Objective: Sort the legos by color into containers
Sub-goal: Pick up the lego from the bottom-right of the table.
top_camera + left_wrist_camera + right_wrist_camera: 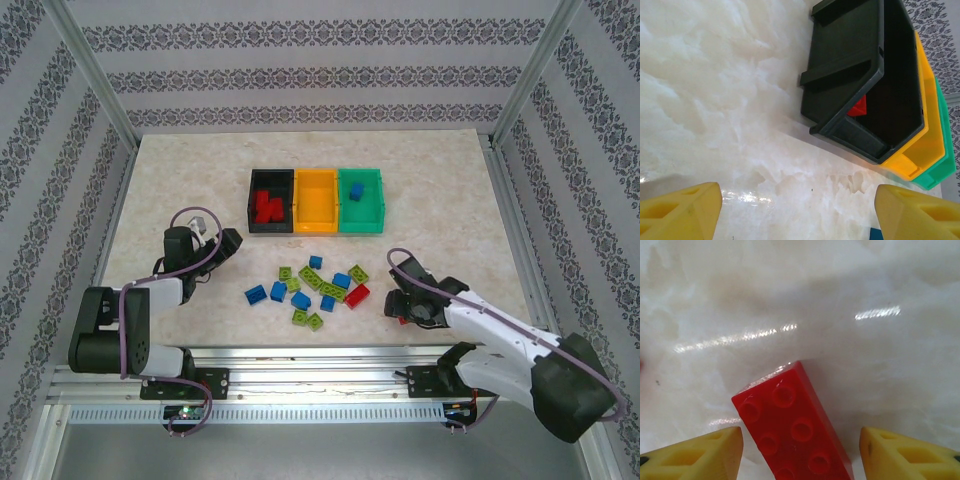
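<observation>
From above, a small black plastic bin (272, 228), an orange-yellow bin (315, 200) and a green bin (365, 212) sit in a row toward the marbled table's (450, 200) far edge. Loose studded plastic bricks (315, 285) (red, blue, lime) scatter near its front edge.

Left wrist: my left gripper (800, 200) is spread, facing the black bin.

Right wrist: my right gripper (800, 450) is spread astride a red studded brick (792, 432), apart from it.

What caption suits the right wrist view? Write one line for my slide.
Right gripper open above a studs-up red lego on the glossy white table, yellow fingers flanking it.
</observation>
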Controlling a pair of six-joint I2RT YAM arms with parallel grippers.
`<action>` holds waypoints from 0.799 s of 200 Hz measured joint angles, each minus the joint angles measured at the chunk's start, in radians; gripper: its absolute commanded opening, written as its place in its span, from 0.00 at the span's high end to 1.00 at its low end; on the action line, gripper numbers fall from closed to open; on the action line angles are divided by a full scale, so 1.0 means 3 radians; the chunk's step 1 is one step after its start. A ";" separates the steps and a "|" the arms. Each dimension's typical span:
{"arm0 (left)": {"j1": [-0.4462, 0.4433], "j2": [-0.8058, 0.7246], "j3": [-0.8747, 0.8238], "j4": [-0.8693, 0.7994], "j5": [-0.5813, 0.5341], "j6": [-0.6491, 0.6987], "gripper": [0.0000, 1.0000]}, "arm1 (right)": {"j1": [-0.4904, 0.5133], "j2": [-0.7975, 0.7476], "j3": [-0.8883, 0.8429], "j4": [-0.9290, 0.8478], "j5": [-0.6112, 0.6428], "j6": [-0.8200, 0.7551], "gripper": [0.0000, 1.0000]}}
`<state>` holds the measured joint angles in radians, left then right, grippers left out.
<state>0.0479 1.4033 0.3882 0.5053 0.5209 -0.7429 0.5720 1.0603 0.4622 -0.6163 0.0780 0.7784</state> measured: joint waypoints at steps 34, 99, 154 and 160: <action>0.0000 0.0036 0.0000 0.0023 0.0009 -0.0010 0.20 | 0.0100 0.0365 0.0128 -0.0011 0.0020 -0.0061 0.52; 0.0001 0.0146 0.0000 0.0066 0.0033 -0.0024 0.20 | 0.0380 0.0974 0.0558 -0.0217 0.0159 -0.0231 0.70; 0.0006 0.0150 0.0000 0.0078 0.0066 -0.0038 0.20 | 0.0502 0.1247 0.0804 -0.0249 0.0145 -0.0292 0.77; 0.0009 0.0150 0.0000 0.0079 0.0072 -0.0038 0.20 | 0.0509 0.1278 0.0834 -0.0205 0.0108 -0.0310 0.77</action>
<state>0.0505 1.4483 0.3882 0.5289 0.5426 -0.7544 0.7246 1.4437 0.7124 -0.6777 0.1104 0.6853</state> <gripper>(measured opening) 0.802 0.301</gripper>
